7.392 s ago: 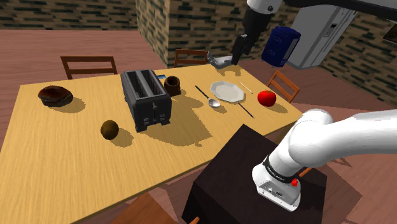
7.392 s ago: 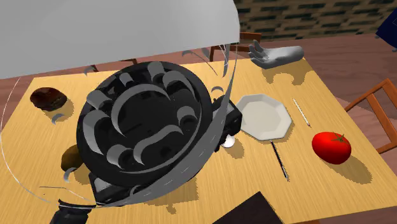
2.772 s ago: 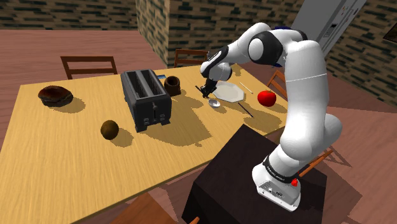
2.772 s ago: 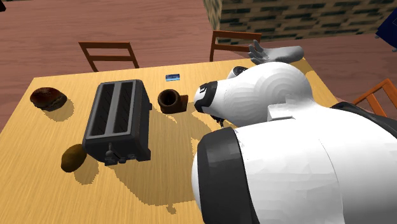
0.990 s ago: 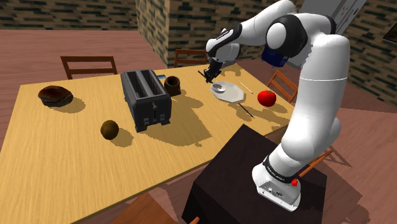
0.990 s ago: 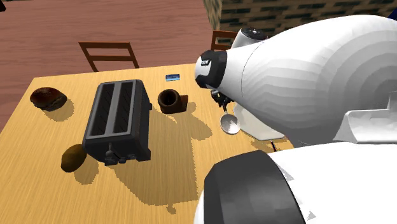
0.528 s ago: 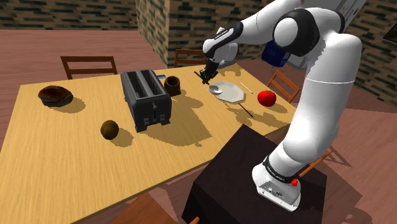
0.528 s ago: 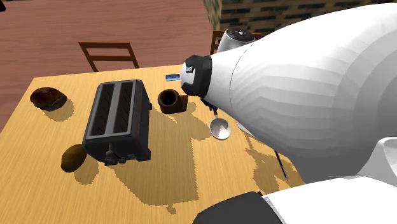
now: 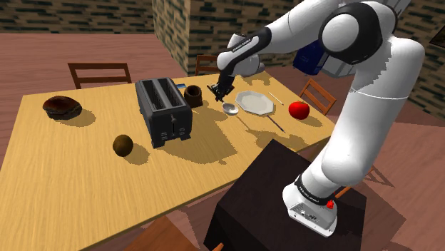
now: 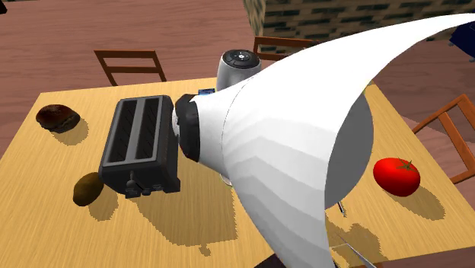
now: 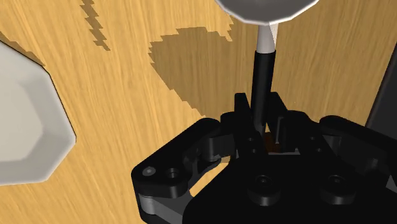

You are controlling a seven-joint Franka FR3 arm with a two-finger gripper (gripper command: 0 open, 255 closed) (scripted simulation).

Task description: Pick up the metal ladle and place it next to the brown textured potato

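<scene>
My gripper is shut on the black handle of the ladle, whose pale metal bowl hangs just below it, above the table between the brown cup and the white plate. In the wrist view the two fingers clasp the handle of the ladle and the bowl points away from the hand over its shadow. The brown potato lies on the table on the near side of the black toaster, toward the shoulder view's left; the potato also lies beside the toaster.
A red tomato and a thin utensil lie near the plate. A dark brown lump sits at the table's far left. Wooden chairs stand behind the table. My white arm covers the middle of the second exterior view.
My gripper has carried the ladle to the shoulder view's left, off the plate and toward the brown cup and toaster. Nothing else on the table has moved.
</scene>
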